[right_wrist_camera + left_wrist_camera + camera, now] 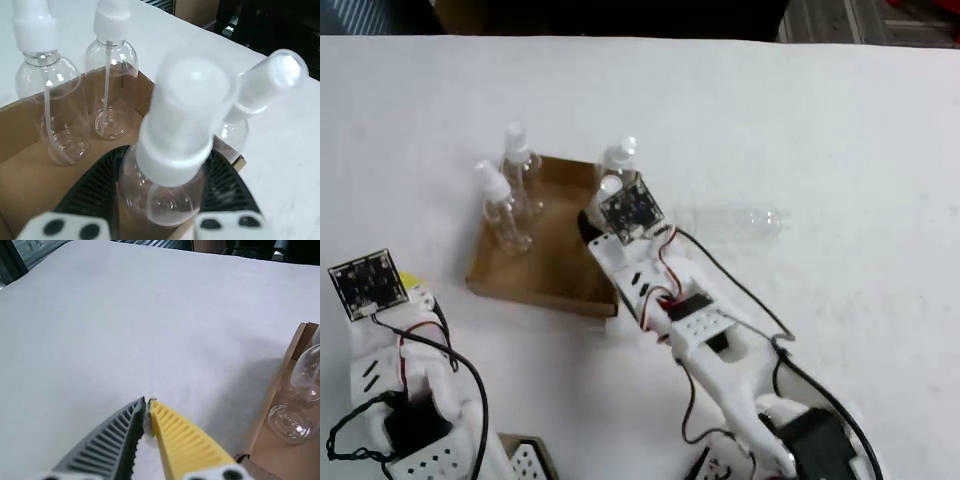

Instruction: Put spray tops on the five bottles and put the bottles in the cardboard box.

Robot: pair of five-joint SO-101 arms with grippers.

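high view: my right arm (pixel 700 330) stretches from the near right corner of the worktop (pixel 820 120) diagonally up to the cardboard box (pixel 535 290). its wrist is over the box's right side. the left arm (pixel 400 360) sits folded back at the near left, apart from the box, its yellow tip pointing across the worktop toward the box's near left corner.

in the right wrist view the dark jaws are clamped on either side of the held bottle (pixel 165 185). that bottle is upright, has a white spray top (pixel 187 115) on it, and is over the box floor near the right wall. from above, the held bottle (pixel 610 187) shows just ahead of the wrist board.

two capped bottles (pixel 107 75) stand upright against the box's left side, close together but not touching as far as i can see. from above they are at (pixel 510 200).

a fourth capped bottle (pixel 618 157) stands at the far right corner of the box, just beyond the held one. i cannot tell whether it is inside the rim or just outside it.

a clear bottle (pixel 730 222) lies on its side on the worktop, to the right of the box and well apart from it.

in the left wrist view the grey and yellow jaws are closed tip to tip with nothing between them, low over bare worktop (pixel 125 315). the box wall (pixel 287 370) and one bottle's base (pixel 292 422) are off to the side.
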